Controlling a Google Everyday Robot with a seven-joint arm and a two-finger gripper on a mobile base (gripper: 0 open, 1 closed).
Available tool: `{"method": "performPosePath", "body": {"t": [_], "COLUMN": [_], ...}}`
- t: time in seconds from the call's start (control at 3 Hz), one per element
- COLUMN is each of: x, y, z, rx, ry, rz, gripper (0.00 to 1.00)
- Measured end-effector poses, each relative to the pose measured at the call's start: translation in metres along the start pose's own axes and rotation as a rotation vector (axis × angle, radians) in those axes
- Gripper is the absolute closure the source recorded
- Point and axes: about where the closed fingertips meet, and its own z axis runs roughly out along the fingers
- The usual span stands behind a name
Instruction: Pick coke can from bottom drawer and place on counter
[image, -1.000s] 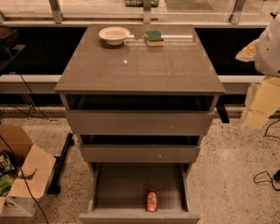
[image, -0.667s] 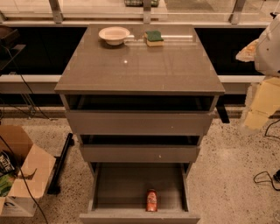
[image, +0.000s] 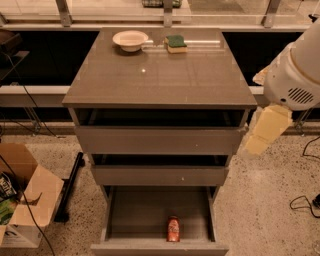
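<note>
The coke can (image: 173, 229) is small and red-orange and stands near the front of the open bottom drawer (image: 125, 215), right of centre. The drawer is pulled out below two shallower grey drawers. The counter (image: 160, 75) is the glossy grey-brown top of the cabinet. My gripper (image: 265, 131) hangs on the white arm at the right side of the cabinet, level with the top drawer. It is well above and to the right of the can and holds nothing that I can see.
A white bowl (image: 130, 40) and a green sponge (image: 175, 43) sit at the back of the counter. The two upper drawers are slightly open. A cardboard box (image: 25, 200) stands on the floor at the left. Cables (image: 302, 202) lie at the right.
The arm and gripper have moved left and down, closer to the cabinet's right side. The can and drawers have not moved.
</note>
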Motion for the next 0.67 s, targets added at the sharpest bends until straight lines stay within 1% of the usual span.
{"method": "performPosePath", "body": {"t": [0.33,0.67], "x": [-0.002,0.009], "y": [-0.003,-0.005], "z": [0.04,0.094], "rx": [-0.009,-0.035], "ry": [-0.038,-0.047], "rz": [0.087,0.215], "gripper": [0.0,0.0]}}
